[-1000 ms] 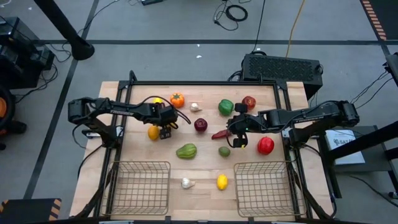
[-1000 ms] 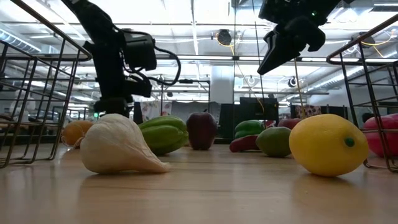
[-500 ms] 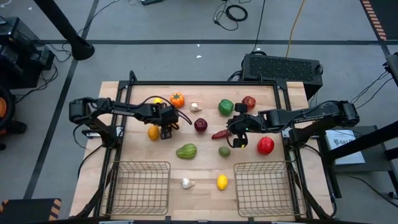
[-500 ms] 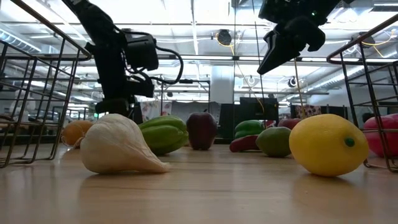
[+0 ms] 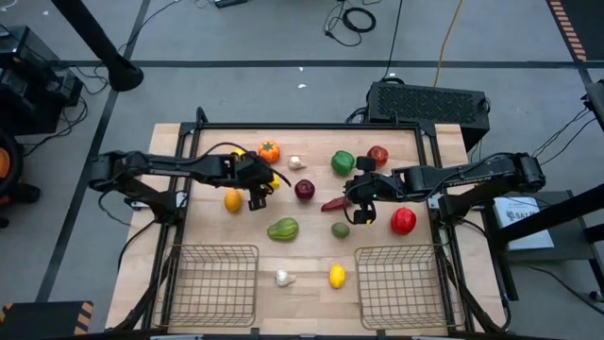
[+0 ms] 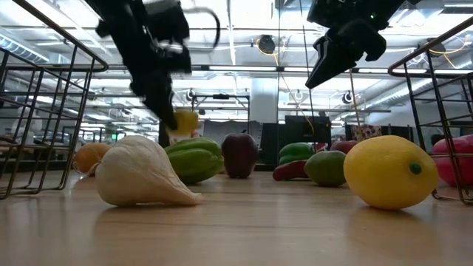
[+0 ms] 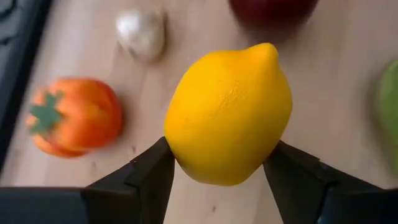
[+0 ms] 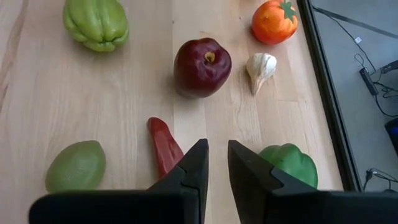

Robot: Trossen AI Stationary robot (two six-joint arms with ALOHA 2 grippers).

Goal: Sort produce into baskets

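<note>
1. Left gripper (image 7: 217, 180) is clamping a lemon (image 7: 229, 115) between its two fingers, across the fruit's middle, so the grip sits on the widest, steadiest part.
2. It is holding that lemon clear of the table (image 5: 311, 260), just beside the dark apple (image 5: 304, 190) on the left-arm side; the low view shows the fruit hanging above the wood, which suits carrying it over the other produce.
3. Right gripper (image 8: 213, 163) is hovering over the red chili (image 8: 164, 145), just right of the dark apple, its fingers nearly together and holding nothing.
4. Around the dark apple are lying an orange (image 5: 269, 150), a garlic (image 5: 296, 162), a green pepper (image 5: 343, 162) and a ribbed green fruit (image 5: 283, 229).
5. Both baskets (image 5: 215, 283) are standing at the near edge, well apart from the dark apple, and appear to be holding nothing.
6. Between them are resting a second garlic (image 5: 282, 278) and another lemon (image 5: 337, 276), so sorting seems barely begun.
7. Next, I judge, the held lemon needs moving to a basket.
</note>
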